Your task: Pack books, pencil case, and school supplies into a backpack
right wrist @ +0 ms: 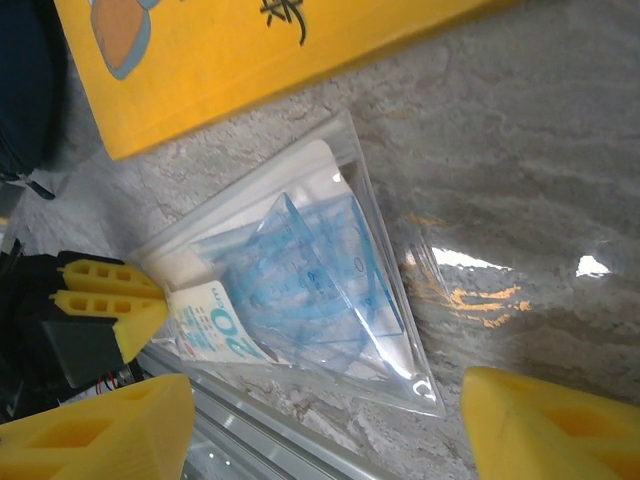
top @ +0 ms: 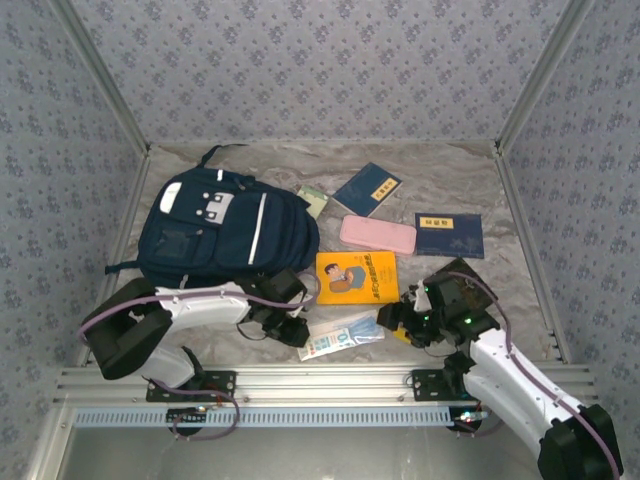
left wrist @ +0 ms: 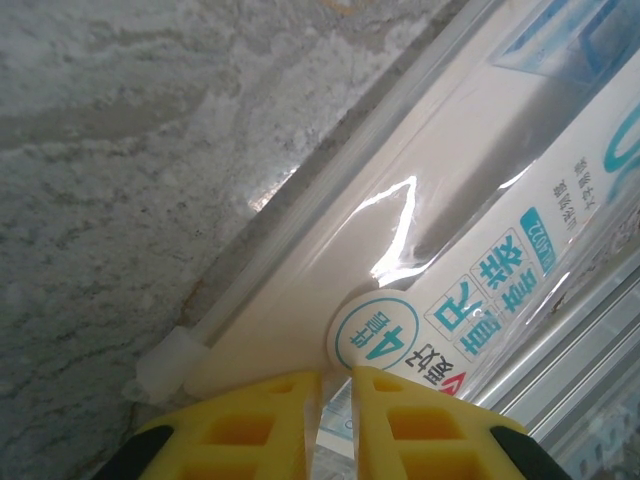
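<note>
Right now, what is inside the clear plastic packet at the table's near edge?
Translucent blue set squares lie on a white printed card. The card hides anything behind it, and the left gripper, pinching the packet, covers one end.

We find the backpack (top: 225, 235) at the left rear of the table (top: 480, 180), the notepad (top: 313, 201) just beside its right edge and one book (top: 367, 189) further right, near the back. The pencil case (top: 378, 235) lies before that book, with a second book (top: 449, 235) just to its right and a third book (top: 357, 277) just before it. Nearest us, before the third book, lies the packet (top: 342, 337).
</note>
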Controlling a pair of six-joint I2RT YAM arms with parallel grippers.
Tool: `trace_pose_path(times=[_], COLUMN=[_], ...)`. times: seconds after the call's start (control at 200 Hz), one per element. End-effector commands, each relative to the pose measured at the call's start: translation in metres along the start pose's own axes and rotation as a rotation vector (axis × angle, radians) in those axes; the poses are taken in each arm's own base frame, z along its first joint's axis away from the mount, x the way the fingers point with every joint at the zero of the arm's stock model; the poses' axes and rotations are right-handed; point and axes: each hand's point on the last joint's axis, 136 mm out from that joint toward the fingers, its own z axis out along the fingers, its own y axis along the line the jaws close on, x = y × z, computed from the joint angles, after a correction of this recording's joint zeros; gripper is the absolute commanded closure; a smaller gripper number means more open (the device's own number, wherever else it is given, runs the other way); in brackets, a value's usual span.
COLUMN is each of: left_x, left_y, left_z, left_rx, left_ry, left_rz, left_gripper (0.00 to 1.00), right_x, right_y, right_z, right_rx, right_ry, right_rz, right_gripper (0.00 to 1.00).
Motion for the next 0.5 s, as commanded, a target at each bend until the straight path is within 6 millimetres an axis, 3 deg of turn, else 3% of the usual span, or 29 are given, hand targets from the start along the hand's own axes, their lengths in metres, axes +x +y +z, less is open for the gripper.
trace_pose_path(times=[0.0,0.495], left_x=[0.011,0.010], left_y=[0.018,0.019], left_z=[0.010,0.011], left_rx=[-0.077,-0.079], left_ry=[0.041,0.040], left_rz=[-0.004,-0.002], left_gripper=[0.83,0.84], right_x=[0.010,0.007], right_y=[-0.002,0.010], right_z=[0.003,0.021], right_rx=[-0.022,-0.085], right_ry=[0.049,0.082], right_rz=[-0.021,-0.053], right_gripper=[0.27,0.27])
